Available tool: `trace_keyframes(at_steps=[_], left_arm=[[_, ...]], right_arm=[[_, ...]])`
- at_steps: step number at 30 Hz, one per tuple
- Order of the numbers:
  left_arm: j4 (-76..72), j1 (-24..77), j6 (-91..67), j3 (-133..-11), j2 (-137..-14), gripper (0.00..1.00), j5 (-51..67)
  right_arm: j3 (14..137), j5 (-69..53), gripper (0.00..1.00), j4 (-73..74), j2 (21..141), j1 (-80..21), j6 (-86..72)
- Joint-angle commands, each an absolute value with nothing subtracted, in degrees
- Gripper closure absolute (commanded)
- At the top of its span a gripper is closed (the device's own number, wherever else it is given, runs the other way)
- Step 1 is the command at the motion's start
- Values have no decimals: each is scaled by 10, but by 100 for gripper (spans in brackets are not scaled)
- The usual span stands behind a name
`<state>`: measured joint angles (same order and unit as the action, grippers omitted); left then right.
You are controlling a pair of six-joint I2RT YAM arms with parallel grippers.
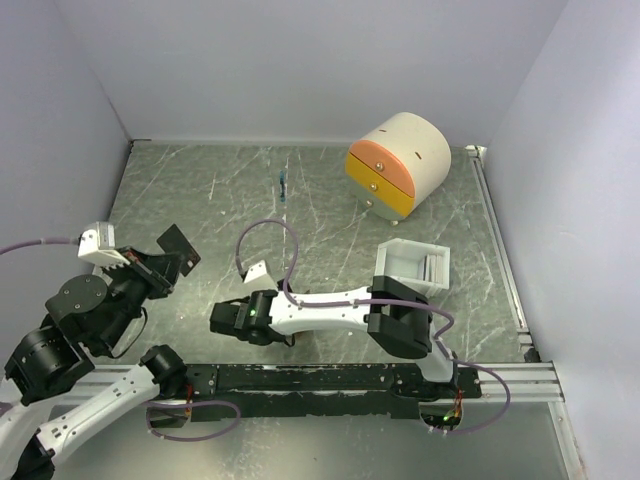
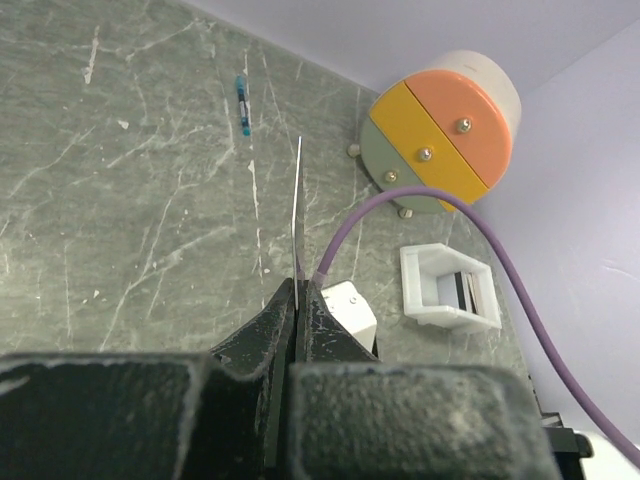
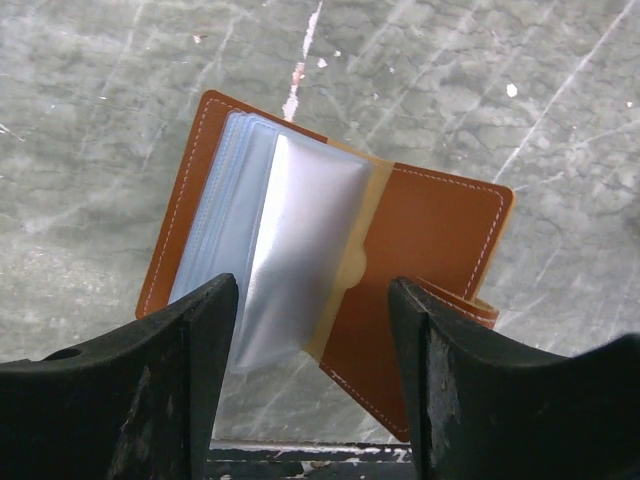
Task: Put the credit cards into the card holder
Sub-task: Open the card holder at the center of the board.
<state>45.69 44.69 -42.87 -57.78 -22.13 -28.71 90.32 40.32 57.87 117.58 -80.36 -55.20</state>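
Note:
My left gripper is shut on a dark credit card and holds it above the table's left side. In the left wrist view this card shows edge-on as a thin line rising from the closed fingertips. More credit cards stand in the white tray. The card holder lies open on the table, brown leather with clear bluish pockets. My right gripper hovers over it, open, its fingers either side of the pockets. In the top view the right arm hides the card holder.
A cream-and-orange rounded drawer box stands at the back right. A small blue pen-like object lies at the back centre. The right arm stretches leftward across the near table, with purple cable looping above it.

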Motion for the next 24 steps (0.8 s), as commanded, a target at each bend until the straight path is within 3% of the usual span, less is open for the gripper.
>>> trace_keyframes(at_steps=[1,24], left_arm=[[446,447,-429,-562,-228,93,-271],[366,446,-482,-435,-272,93,-152]], right_arm=[[902,451,39,624,1175,-807,-591],[739,447,58,538,1031,-795,-617]])
